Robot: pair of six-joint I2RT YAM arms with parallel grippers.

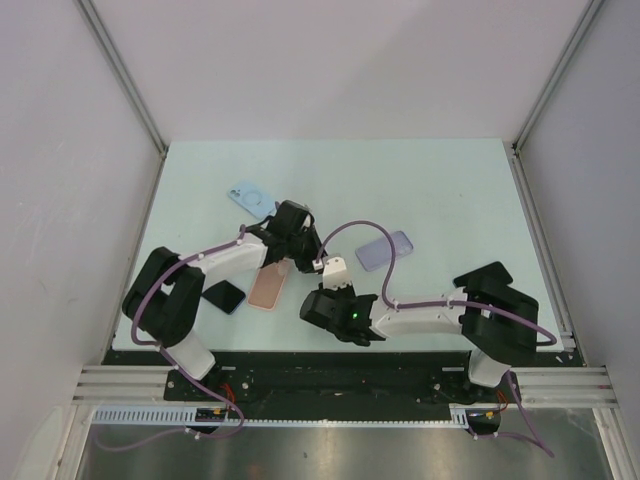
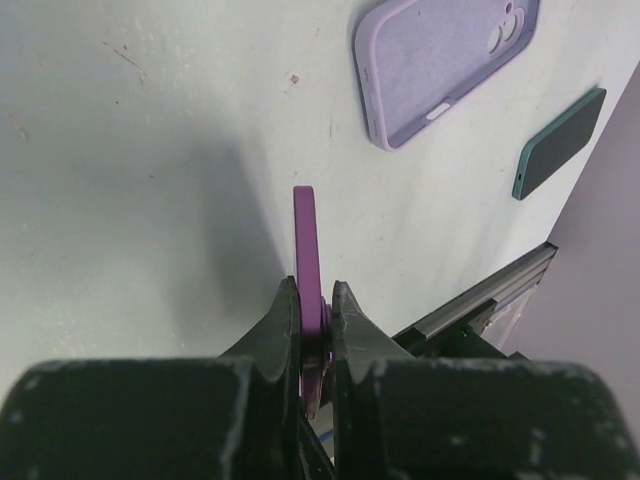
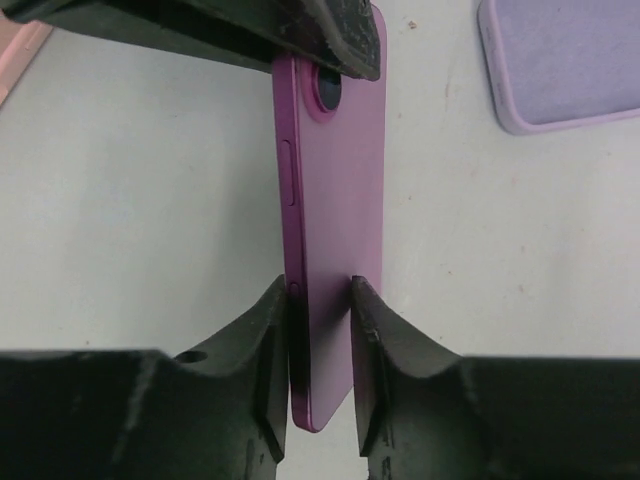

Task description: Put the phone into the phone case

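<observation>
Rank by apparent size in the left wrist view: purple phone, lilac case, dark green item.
1. lilac case
2-3. purple phone and dark green item: alike; the phone is edge-on and nearest, so unranked.

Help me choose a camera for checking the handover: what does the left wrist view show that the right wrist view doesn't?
Only the left wrist view: a dark green device near the edge rail, the lilac case with its camera cutouts, the phone seen edge-on. Only the right wrist view: the phone's purple back with lens and side button, the right hand flanking its lower end, a pink corner top left. Both: the phone, the left hand clamped on it, the lilac case, the pale table.
</observation>
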